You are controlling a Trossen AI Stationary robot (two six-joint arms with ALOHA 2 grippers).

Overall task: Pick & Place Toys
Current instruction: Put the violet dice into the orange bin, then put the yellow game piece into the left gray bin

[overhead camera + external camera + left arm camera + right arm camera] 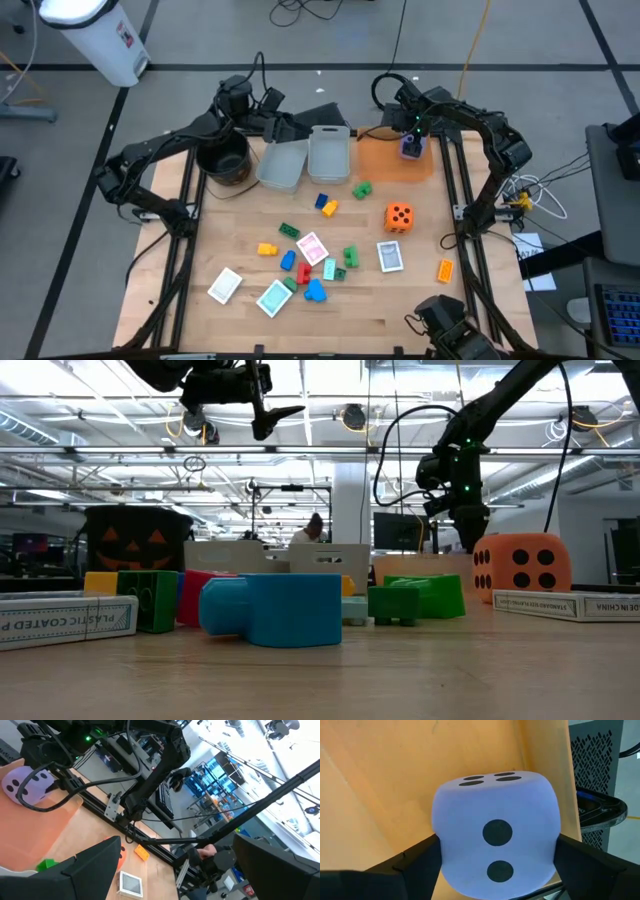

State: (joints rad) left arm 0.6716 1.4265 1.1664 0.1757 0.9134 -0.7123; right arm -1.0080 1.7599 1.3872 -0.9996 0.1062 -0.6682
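My right gripper is at the far right, over the flat orange tray, shut on the purple die. My left gripper is open and empty, high above the two clear bins at the far middle. The orange die stands on the table right of centre. Several small blocks, among them blue, green, yellow and orange, lie on the wood with several playing cards. My right gripper pinches the purple die between its two fingers, one finger on each of two opposite side faces. The fingers come from above, pointing down at the tray. The die sits upright over the orange tray; whether its underside rests on it is hidden.
A round black pot stands at the far left beside the bins. Black frame rails run along the table's left and right sides. Bare wood lies along the near edge. A person shows far off in the low view.
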